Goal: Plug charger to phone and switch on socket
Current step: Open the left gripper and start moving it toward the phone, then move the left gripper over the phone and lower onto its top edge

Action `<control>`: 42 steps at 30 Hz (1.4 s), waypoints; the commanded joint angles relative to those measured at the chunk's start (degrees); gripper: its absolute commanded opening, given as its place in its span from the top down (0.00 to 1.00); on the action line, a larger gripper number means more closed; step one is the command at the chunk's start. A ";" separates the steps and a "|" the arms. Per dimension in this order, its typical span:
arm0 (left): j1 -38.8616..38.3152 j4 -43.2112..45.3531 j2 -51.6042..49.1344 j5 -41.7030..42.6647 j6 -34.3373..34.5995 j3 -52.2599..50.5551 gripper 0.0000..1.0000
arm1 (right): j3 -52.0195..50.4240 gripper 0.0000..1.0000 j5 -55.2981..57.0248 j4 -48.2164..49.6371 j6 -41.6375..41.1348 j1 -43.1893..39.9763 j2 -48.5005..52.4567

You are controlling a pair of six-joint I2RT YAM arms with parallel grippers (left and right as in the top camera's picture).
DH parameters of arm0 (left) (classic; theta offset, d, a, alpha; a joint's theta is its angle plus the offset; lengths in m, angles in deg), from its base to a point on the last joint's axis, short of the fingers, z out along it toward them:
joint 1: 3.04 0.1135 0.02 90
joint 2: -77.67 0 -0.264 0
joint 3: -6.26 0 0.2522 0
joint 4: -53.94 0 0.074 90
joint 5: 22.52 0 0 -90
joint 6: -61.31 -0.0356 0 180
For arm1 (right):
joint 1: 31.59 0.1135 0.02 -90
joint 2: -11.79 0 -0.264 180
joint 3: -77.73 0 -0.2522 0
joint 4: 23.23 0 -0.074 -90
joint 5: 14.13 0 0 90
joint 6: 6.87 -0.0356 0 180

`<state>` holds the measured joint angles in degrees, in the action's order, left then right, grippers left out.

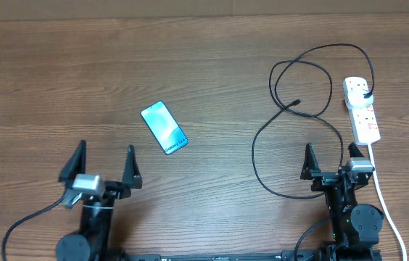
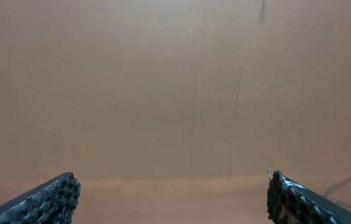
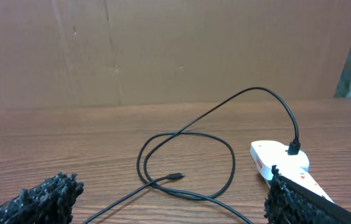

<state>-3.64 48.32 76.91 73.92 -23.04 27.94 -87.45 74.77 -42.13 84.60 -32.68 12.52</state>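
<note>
The phone [image 1: 164,127] lies face up with a light-blue screen, left of centre on the wooden table. The charger, a thin black cable [image 1: 262,138], loops on the right; its connector tip [image 1: 296,102] lies free and its black plug [image 1: 366,95] sits in the white socket strip [image 1: 362,109]. In the right wrist view the cable [image 3: 188,140], tip [image 3: 175,177] and socket [image 3: 281,160] lie ahead of my right gripper [image 3: 169,202]. My left gripper [image 1: 106,165] is open and empty near the front edge, below the phone. My right gripper [image 1: 329,161] is open and empty, below the cable loops.
The socket's thick white cord [image 1: 386,203] runs down the right side toward the front edge. The left wrist view shows mostly the cardboard wall between the open fingers [image 2: 174,199], with a strip of table below. A cardboard wall [image 3: 163,50] stands behind the table.
</note>
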 commanded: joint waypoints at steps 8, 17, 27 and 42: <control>0.61 -4.15 -7.76 -0.44 0.31 14.10 0.00 | -0.63 0.00 -0.02 0.44 0.09 0.33 -0.57; 0.57 -19.30 -28.83 3.30 2.36 36.17 0.00 | -0.63 0.00 -0.02 0.44 0.11 0.33 -0.57; 0.57 -53.31 -48.85 12.39 3.78 68.65 0.00 | -0.63 0.00 -0.02 0.44 0.11 0.33 -0.57; 0.57 -63.60 -51.91 4.09 17.25 69.07 0.00 | -0.63 0.00 -0.02 0.46 0.11 0.33 -0.57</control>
<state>-3.66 -13.99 26.01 86.53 -16.27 95.99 -87.45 74.77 -42.09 84.62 -32.68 12.52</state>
